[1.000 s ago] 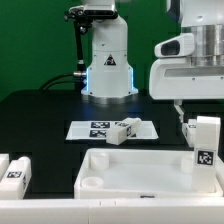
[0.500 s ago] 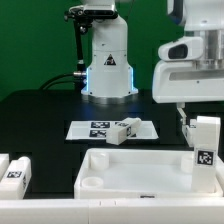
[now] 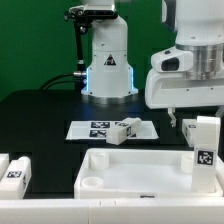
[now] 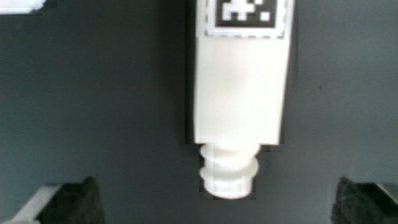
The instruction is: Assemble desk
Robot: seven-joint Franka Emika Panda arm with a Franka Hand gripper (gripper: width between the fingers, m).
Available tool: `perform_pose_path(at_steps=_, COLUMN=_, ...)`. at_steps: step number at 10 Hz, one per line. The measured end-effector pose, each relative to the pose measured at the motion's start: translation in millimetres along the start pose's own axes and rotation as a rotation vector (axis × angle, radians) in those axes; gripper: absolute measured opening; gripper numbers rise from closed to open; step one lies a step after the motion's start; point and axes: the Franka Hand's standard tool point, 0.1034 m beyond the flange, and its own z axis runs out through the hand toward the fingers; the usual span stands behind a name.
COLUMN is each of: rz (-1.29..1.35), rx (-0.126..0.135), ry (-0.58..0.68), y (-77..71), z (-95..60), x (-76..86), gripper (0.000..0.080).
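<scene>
the gripper (image 4: 217, 203) has turned slightly over a leg (image 4: 240, 80). jaws are spread wide, holding nothing. the leg lies centred on their gap, so a grasp likely follows.

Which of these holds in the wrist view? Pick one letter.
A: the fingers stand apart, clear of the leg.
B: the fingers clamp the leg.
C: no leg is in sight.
A: the gripper is open. Its dark fingers sit far out on either side of the white leg and neither one touches it.
</scene>
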Motion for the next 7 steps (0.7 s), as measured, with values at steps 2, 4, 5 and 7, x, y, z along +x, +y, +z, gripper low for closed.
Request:
perform_pose_path(at_steps=2, rz=0.020, rx=-0.001, ry=-0.007, y=-0.5, z=4.2, x=-3.6, gripper=0.0649)
perform_pose_path(at_steps=4, rz=0.039, rx=-0.021, ry=-0.051, y=-9.5, z=28.5, x=-21.1, gripper=0.0649)
perform_pose_path(at_steps=5, rz=0.036, rx=-0.029, ry=-0.054, y=-9.2, z=35.0, x=-24.7, gripper=0.0649)
perform_pose_path(at_steps=7, rz=0.053, rx=-0.041, ry=-0.049, y=-10.1, z=41.7, x=-30.2, gripper=0.0649)
